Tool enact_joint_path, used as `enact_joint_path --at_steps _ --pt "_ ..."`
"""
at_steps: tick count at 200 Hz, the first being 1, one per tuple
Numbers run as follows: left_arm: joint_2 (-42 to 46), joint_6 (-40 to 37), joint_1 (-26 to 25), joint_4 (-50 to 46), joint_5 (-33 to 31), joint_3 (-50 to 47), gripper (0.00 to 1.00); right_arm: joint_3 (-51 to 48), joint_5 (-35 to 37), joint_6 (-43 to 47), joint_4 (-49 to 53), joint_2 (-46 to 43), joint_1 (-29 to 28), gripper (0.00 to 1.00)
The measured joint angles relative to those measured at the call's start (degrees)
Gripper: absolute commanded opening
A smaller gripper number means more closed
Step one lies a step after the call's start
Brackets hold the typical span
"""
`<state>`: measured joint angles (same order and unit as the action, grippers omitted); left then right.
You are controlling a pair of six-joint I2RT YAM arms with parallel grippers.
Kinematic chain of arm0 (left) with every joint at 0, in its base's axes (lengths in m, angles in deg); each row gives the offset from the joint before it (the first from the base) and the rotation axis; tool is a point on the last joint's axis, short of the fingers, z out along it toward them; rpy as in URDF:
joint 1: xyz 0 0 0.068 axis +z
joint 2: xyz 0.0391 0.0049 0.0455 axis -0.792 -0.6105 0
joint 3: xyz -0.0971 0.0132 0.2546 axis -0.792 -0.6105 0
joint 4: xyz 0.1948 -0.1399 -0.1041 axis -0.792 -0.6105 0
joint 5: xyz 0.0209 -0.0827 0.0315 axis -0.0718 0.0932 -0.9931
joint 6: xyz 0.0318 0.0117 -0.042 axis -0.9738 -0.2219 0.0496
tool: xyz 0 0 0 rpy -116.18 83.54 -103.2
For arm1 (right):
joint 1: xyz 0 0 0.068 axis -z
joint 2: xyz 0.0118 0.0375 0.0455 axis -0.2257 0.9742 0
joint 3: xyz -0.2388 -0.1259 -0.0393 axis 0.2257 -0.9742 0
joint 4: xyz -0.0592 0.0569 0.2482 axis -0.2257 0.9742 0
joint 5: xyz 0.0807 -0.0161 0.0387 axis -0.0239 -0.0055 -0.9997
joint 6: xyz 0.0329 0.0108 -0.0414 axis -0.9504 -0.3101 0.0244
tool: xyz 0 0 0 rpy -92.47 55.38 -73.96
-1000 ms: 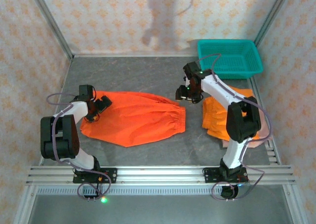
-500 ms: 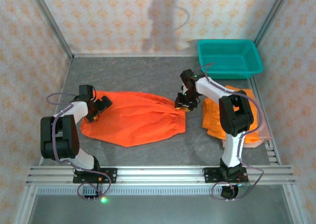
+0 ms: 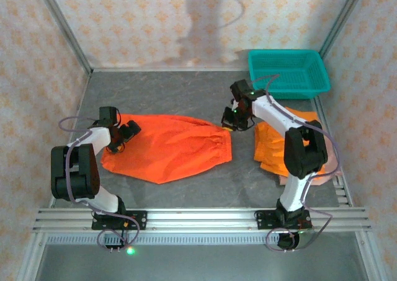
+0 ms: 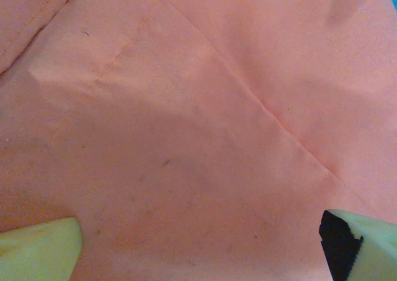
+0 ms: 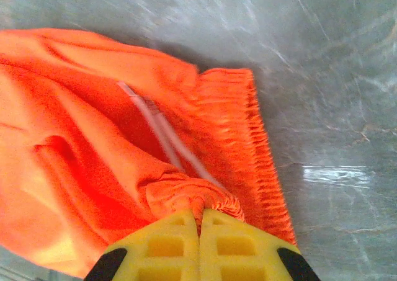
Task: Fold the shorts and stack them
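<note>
The orange shorts (image 3: 167, 147) lie spread flat at the middle of the grey, marble-veined counter (image 3: 173, 95), a soft matte cloth in a long lozenge shape, its point toward 6 o'clock and its puckered waist end toward 3 o'clock. In the right wrist view the waistband (image 5: 248, 138) is a band of tight elastic ribs, and a pale flat drawstring (image 5: 164, 135) runs slantwise across the folds inside it. The right gripper (image 3: 231, 123) sits at the 3 o'clock end of these shorts, at the upper corner of the waist. Its yellow waffle-patterned fingers (image 5: 164, 247) are clenched together on a bunched fold of the waistband cloth, which bulges out just above the tips (image 5: 200, 231). The left gripper (image 3: 127, 135) is at the 9 o'clock end of the same shorts, over the cloth near its edge. In the left wrist view its fingers (image 4: 37, 250) stand released and wide apart, with smooth cloth crossed by stitched seams between them; whether the tips touch the cloth I cannot tell. A stack of folded shorts (image 3: 273, 147), orange and roughly square, lies at 3 o'clock from the right gripper, near it but apart. A pink pair (image 3: 333, 163) peeps out under the stack's 4 o'clock edge. A teal plastic basket (image 3: 288, 73) with mesh walls stands at the counter's 1 o'clock corner.
</note>
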<state>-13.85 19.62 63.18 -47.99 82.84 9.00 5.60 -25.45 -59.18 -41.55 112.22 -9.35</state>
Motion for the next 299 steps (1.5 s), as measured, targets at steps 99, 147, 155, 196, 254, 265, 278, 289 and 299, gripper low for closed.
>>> enact_joint_path --at_steps 99,147,155,196,254,265,278,289,299 --pt "0.00 0.07 -0.31 0.81 -1.42 -0.50 1.00 14.45 0.87 -1.79 -1.79 17.53 5.33 0.40" --pt "0.00 0.07 -0.31 1.18 -1.62 -0.66 1.00 14.29 0.85 -0.76 -3.76 19.45 5.46 0.96" --pt "0.02 0.07 -0.31 1.18 -1.62 -0.66 1.00 12.41 0.87 -0.74 -5.22 17.77 5.46 0.99" --pt "0.00 0.07 -0.31 1.38 -1.62 -0.74 1.00 -1.51 -1.90 -1.07 -11.63 4.52 5.60 0.99" --pt "0.00 0.07 -0.31 1.66 -1.62 -0.92 1.00 -6.03 -5.14 -0.13 -15.41 5.97 4.35 0.94" --pt "0.00 0.07 -0.31 1.70 -1.62 -0.94 1.00 -6.03 -5.14 0.42 -15.34 6.93 3.58 0.92" --pt "0.02 0.07 -0.31 1.84 -1.62 -1.01 1.00 -6.03 -5.16 0.85 -15.37 7.98 2.69 0.88" --pt "0.00 0.07 -0.31 1.92 -1.62 -1.03 1.00 -6.03 -5.18 1.07 -15.37 8.85 1.95 0.85" --pt "0.00 0.04 -0.31 2.01 -1.62 -1.03 1.00 -6.03 -5.16 1.38 -15.34 9.53 1.40 0.85"
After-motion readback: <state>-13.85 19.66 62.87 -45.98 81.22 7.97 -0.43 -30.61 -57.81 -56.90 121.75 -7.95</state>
